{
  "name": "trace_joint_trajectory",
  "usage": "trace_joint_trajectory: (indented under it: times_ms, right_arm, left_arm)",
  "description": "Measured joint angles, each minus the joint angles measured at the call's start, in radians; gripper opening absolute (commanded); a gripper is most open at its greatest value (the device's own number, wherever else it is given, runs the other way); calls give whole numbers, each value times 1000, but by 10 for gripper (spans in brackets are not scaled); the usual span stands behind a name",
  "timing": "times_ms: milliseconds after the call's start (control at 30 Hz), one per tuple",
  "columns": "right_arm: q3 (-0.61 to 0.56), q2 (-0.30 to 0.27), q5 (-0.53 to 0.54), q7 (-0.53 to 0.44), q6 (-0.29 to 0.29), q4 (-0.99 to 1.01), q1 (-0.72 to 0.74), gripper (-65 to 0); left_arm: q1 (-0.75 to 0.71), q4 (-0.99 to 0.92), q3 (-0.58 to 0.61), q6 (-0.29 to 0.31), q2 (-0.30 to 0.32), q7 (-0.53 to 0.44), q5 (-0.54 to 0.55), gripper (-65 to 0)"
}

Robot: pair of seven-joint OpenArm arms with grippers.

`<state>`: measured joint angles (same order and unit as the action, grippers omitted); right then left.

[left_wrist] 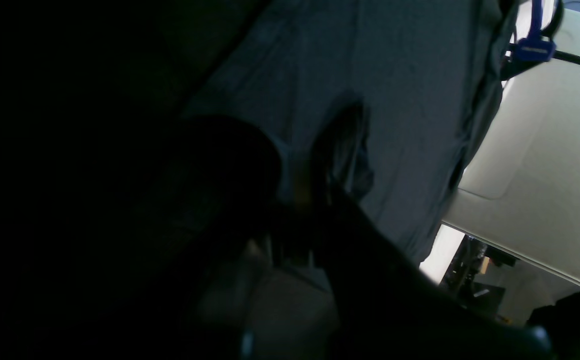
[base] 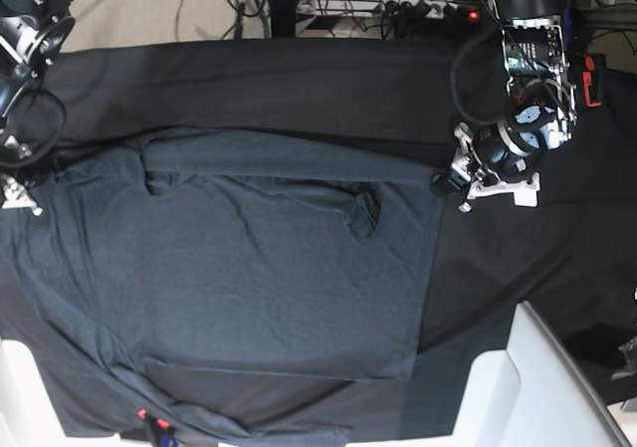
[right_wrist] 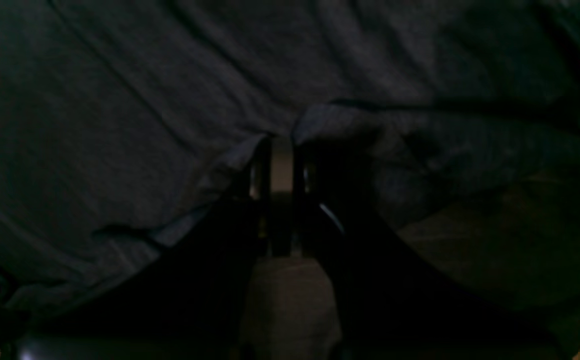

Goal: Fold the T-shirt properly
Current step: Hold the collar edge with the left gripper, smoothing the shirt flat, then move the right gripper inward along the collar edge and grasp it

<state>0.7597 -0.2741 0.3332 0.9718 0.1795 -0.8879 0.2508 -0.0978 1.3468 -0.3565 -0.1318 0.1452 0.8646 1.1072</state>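
Note:
The T-shirt (base: 249, 268), dark charcoal and wrinkled, lies spread over the middle and left of the table, with a folded band along its far edge. My left gripper (base: 445, 181) sits at the shirt's far right corner. In the left wrist view the left gripper (left_wrist: 315, 155) is shut, and T-shirt fabric (left_wrist: 410, 100) bunches around its tips. In the right wrist view my right gripper (right_wrist: 280, 142) is shut on a hem of the T-shirt (right_wrist: 120, 100), which drapes to either side of the fingertips. The right arm (base: 20, 89) stands at the table's left edge.
A black cloth (base: 299, 79) covers the table beneath the shirt. A white panel (base: 557, 367) juts in at the near right corner and also shows as a white panel (left_wrist: 545, 150) in the left wrist view. Cables and a power strip (base: 418, 9) lie behind the table.

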Motion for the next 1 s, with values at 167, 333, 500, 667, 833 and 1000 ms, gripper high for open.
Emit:
trace_joint_trajectory:
  times_ms: [167, 333, 500, 667, 833, 1000]
  right_arm:
    - [0, -3, 0, -1, 0, 0, -2, -650]
    - [0, -3, 0, 0, 0, 0, -2, -648]
    - [0, -2, -1, 0, 16, -6, -2, -504]
    - [1, 27, 3, -21, 172, -98, -26, -279]
    - [28, 137, 1, 11, 236, -403, -159, -284]
    - [30, 294, -1, 152, 278, -703, -309, -284]
  left_arm:
    - [4, -17, 0, 0, 0, 0, 0, -650]
    - [5, -47, 0, 0, -1, 0, -2, -650]
    - [20, -45, 0, 1, 0, 0, 1, -650]
    - [20, -45, 0, 0, -1, 0, 0, -650]
    - [19, -45, 3, 0, -3, 2, 1, -650]
    - [15, -42, 3, 1, -2, 2, -2, -650]
